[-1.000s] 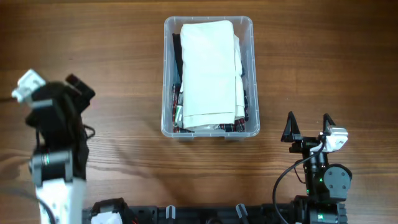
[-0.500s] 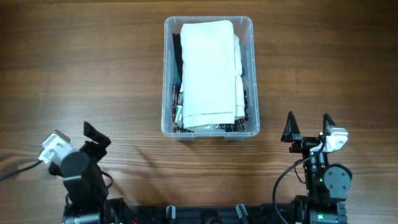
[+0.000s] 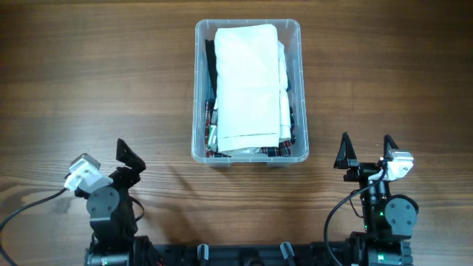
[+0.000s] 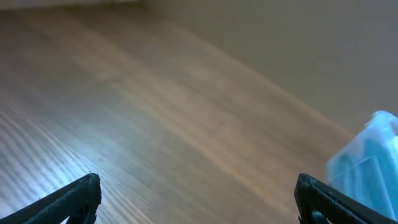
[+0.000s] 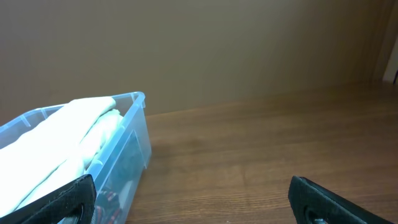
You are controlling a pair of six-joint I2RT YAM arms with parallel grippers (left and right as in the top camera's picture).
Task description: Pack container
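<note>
The container (image 3: 198,89) sits upright, mouth up, mid-tabletop (image 3: 96,74), its long axis running straight away from the arms. A folded white cloth (image 3: 250,81) fills it lengthwise, lying on darker items (image 3: 210,125) that show at the edges. The left pincer (image 4: 196,193) and right pincer (image 3: 366,148) are spread and hold nothing, on the near side of the container.

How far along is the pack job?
Done, apparently: container holds dark items with a folded white cloth on top. In hand: nothing; left gripper and right gripper are open, empty, apart from it. Left: nothing I can see.
</note>
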